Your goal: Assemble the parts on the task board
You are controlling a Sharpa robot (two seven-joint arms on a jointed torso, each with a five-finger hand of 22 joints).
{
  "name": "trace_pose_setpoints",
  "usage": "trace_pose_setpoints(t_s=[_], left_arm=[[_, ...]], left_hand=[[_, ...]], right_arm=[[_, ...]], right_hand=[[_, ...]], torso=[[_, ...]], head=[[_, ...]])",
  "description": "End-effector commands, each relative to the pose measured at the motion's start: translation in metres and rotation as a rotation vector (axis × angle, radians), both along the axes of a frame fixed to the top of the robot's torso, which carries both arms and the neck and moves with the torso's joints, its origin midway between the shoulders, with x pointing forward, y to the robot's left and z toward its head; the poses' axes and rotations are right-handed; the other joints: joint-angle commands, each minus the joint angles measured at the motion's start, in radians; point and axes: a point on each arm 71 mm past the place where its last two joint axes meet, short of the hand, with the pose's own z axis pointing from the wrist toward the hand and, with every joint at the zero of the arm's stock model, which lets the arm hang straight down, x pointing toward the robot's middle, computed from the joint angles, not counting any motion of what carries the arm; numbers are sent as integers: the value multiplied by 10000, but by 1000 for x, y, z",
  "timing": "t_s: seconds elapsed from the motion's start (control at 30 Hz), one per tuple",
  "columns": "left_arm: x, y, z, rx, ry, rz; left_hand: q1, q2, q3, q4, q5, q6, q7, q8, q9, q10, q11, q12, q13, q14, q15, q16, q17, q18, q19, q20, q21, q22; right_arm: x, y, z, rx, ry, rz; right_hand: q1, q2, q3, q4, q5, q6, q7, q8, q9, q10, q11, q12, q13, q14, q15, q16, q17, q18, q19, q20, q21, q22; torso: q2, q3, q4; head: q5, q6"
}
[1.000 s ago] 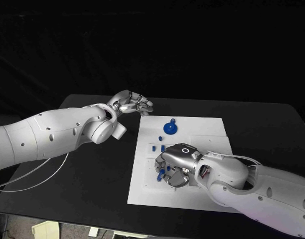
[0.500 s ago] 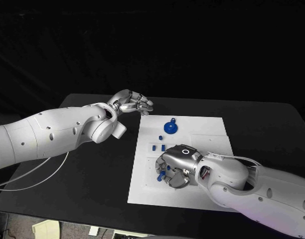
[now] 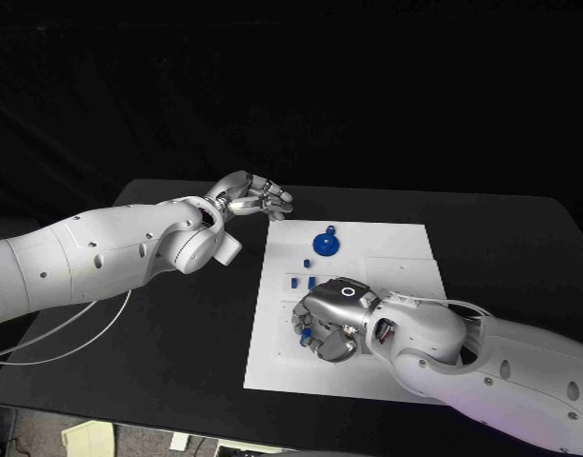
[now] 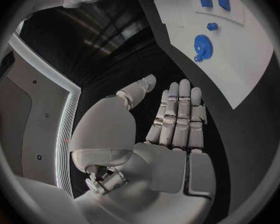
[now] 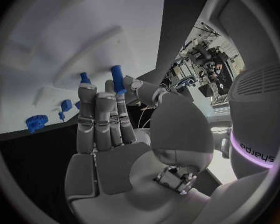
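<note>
The task board (image 3: 374,257) lies flat on the black surface (image 3: 168,324). The right robot hand (image 3: 331,322) is lowered over the small blue parts (image 3: 303,333) at the board's near-left area; it grasps one. The left robot hand (image 3: 251,198) hovers released, fingers extended, just beyond the board's far-left corner. A blue gear (image 3: 326,245) rests on the board's far portion. The parts look rigid, light and smooth-sided, probably slippery; a fingertip pinch across the sides of each peg (image 5: 117,78) is advisable.
</note>
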Motion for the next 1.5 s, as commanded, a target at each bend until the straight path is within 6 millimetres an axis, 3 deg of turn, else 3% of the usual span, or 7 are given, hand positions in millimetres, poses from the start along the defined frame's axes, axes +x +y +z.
trace_pose_setpoints(t_s=[0.03,0.27,0.47,0.63,1.0,1.1,1.5], left_arm=[[0,-1,1,-85,17,-128],[0,-1,1,-80,20,-117],[0,-1,1,-81,22,-123],[0,-1,1,-71,37,-113],[0,-1,0,-63,42,-92],[0,0,0,-59,44,-83],[0,0,0,-59,40,-80]], left_hand=[[-66,34,-2,40,-35,-64,-3,62,3,-51,12,40,-16,30,8,-33,15,129,47,-2,-32,18],[-62,32,-1,39,-35,-66,-3,63,2,-51,13,40,-20,30,8,-38,23,129,47,-2,-35,21],[-62,30,-3,39,-35,-67,-3,64,2,-52,13,40,-23,30,9,-42,28,129,47,-2,-38,23],[-63,29,-4,40,-36,-68,-2,64,2,-52,14,40,-25,30,9,-46,32,128,47,-1,-40,25],[-67,27,-6,42,-37,-71,-1,64,1,-53,15,39,-29,29,10,-52,38,127,47,0,-44,28],[-68,23,-8,42,-38,-74,0,64,0,-56,16,38,-31,27,11,-56,42,127,46,0,-46,30],[-67,22,-8,43,-38,-80,1,63,-1,-60,18,36,-37,23,13,-66,51,127,45,1,-52,34]], right_arm=[[-5,3,-10,-603,86,230],[-9,5,-14,-613,386,413],[-9,4,-15,-565,567,413],[-8,2,-15,-511,525,337],[-4,-2,-9,521,445,42],[-3,-4,-8,700,384,-69],[-2,-8,-4,1257,353,-214]], right_hand=[[-4,76,-4,-72,68,60,-7,67,15,223,-181,47,-31,-49,-64,49,12,637,46,-11,53,194],[-94,82,-30,-138,147,44,7,30,23,161,-158,51,-11,-70,-42,31,-2,637,-40,30,82,201],[-711,86,-1075,-702,1859,-26,42,-92,76,-28,-109,84,67,-140,9,-22,-65,637,-222,72,209,170],[-965,106,-1846,-974,2429,-55,53,-156,107,-101,-91,95,97,-168,21,-40,-104,637,-286,79,237,159],[-1173,-128,-2527,-1141,2673,-606,296,-506,-5,-693,102,-208,-32,-229,200,-67,-144,637,-371,38,232,150],[-985,-398,-2793,-1130,2470,-1347,631,-917,-206,-1388,370,-545,-250,-427,465,-97,-150,637,-592,12,127,132],[-876,-533,-2953,-1029,2478,-1626,754,-1038,-299,-1741,502,-570,-431,-587,595,-8,-148,637,-704,76,98,141]], torso=[[3,1,7],[0,-4,7],[-3,-9,1],[1,1,-1],[-2,7,-5],[-1,5,4],[-3,-3,5]], head=[[-4,-14],[-4,-28],[-6,-35],[-4,-33],[-17,-30],[-32,-21],[-55,2]])
